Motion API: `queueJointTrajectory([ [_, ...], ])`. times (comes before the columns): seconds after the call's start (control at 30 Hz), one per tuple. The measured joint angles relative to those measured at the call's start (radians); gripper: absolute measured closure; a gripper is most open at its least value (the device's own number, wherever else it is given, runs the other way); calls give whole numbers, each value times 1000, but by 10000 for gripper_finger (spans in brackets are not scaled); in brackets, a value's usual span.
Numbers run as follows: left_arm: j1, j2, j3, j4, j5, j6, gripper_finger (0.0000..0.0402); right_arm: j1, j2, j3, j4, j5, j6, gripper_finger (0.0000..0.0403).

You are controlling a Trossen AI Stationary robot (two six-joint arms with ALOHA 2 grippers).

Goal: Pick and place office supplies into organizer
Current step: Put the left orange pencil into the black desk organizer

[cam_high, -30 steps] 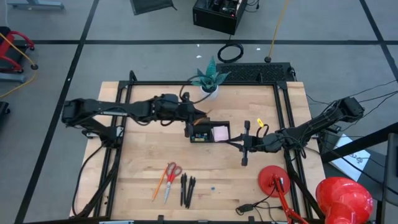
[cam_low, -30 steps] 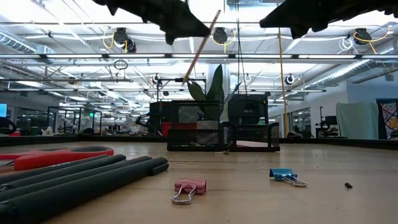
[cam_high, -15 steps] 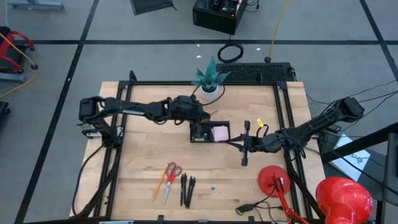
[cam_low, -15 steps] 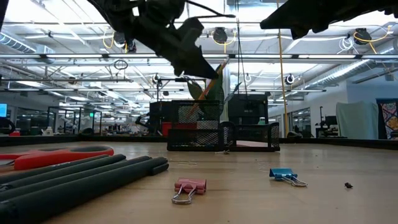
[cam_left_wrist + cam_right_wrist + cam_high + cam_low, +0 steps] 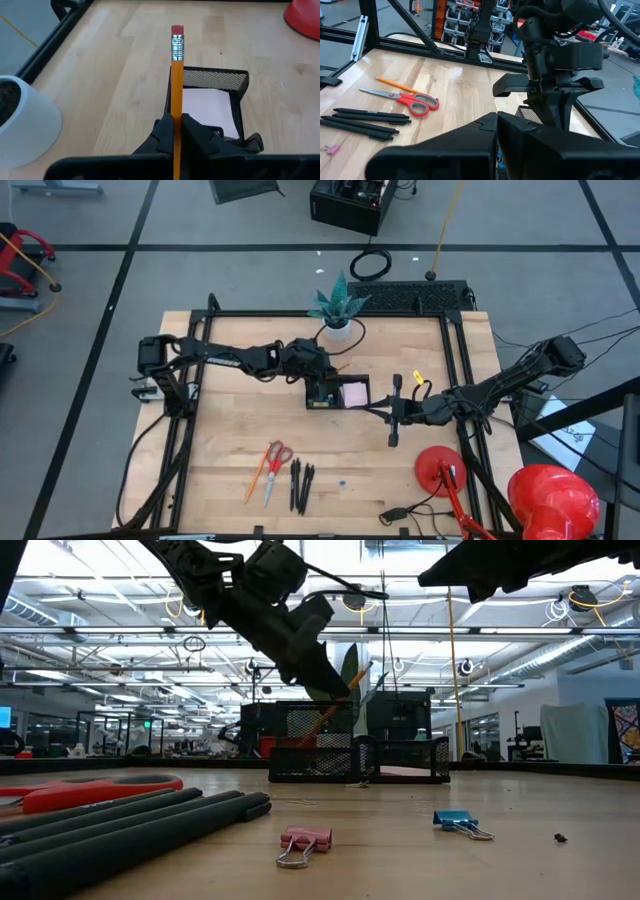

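Wooden table [image 5: 230, 430] with dark frame, both arms over it. Left arm reaching in from the table's left side, left gripper [image 5: 322, 372] just above the organizer [image 5: 337, 394], fingers [image 5: 161, 134] pressed on an orange pencil [image 5: 176, 95], eraser end pointing away from the wrist, pencil tilted in the low view [image 5: 335, 706] with its lower end down at the mesh wall. Right arm stretched in from the right side, right gripper [image 5: 393, 420] hanging just right of the organizer, above the table; fingers pressed together, holding nothing. Red round-based object [image 5: 443, 468] at the near right corner. White plant pot [image 5: 338, 327] with green plant at the far edge, just behind the left gripper. Organizer a black mesh tray near table centre, pink sticky-note pad [image 5: 354, 394] lying in its right compartment, also seen pale pink in the left wrist view [image 5: 207, 110]. Red-handled scissors [image 5: 273, 468] near the front edge, second orange pencil [image 5: 256, 473] just left of them, four black pens [image 5: 300, 483] just right, side by side. Small blue clip [image 5: 458, 822] and pink clip [image 5: 302, 841] on the bare wood up front in the low view. Tiny yellow piece [image 5: 418, 377] far side of the right gripper.
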Motion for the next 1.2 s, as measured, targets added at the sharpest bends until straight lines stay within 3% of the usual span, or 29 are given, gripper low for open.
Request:
queueJointTrajectory([
  [1.0, 1, -1, 0, -78, 0, 0, 368, 0, 0, 0, 4, 0, 4, 399],
  [1.2, 2, -1, 0, -86, 28, -12, 329, 0, 0, 0, 4, 0, 4, 399],
])
